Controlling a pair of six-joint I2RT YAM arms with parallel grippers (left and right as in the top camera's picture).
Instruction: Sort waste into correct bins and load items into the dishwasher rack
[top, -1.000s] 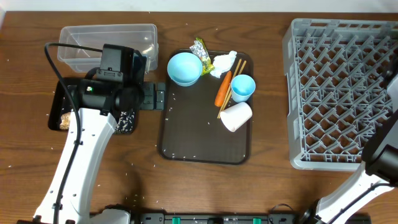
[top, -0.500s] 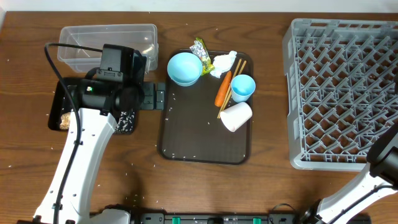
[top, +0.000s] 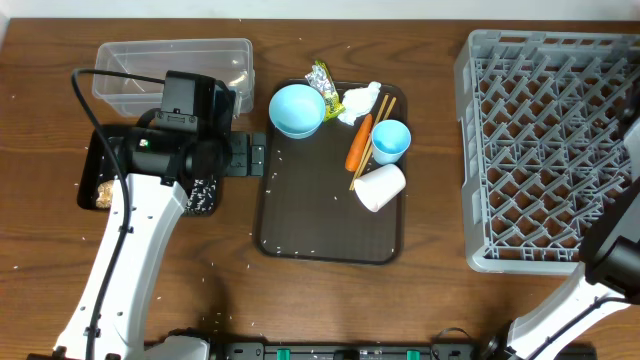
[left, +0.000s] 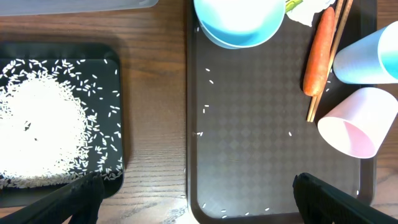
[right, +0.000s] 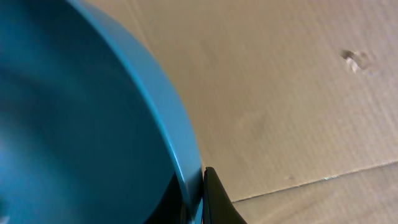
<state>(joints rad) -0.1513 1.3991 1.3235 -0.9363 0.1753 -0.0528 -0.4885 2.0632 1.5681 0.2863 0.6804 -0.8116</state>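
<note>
My left gripper (left: 196, 199) is open and empty, hovering over the gap between the black tray (left: 62, 45) and the brown serving tray (left: 249, 124). White rice (left: 37, 124) lies heaped in the black tray. On the serving tray lie a light blue bowl (top: 296, 109), a carrot (top: 358, 142), chopsticks (top: 372, 140), a blue cup (top: 390, 140), a pink cup (top: 380, 186) on its side, a tissue (top: 362, 102) and a foil wrapper (top: 325, 82). My right gripper (right: 199, 199) is shut on the rim of a blue dish (right: 74, 124). The grey rack (top: 550, 150) stands at the right.
The clear tub (top: 175, 43) sits behind the black tray at the back left. A brown lump (top: 100, 193) lies in the black tray's near left corner. Loose rice grains dot the serving tray and table. The right arm (top: 615, 240) crosses the rack's right edge.
The right arm shifted slightly at the right edge of the overhead view. The left arm and the objects have not moved.
</note>
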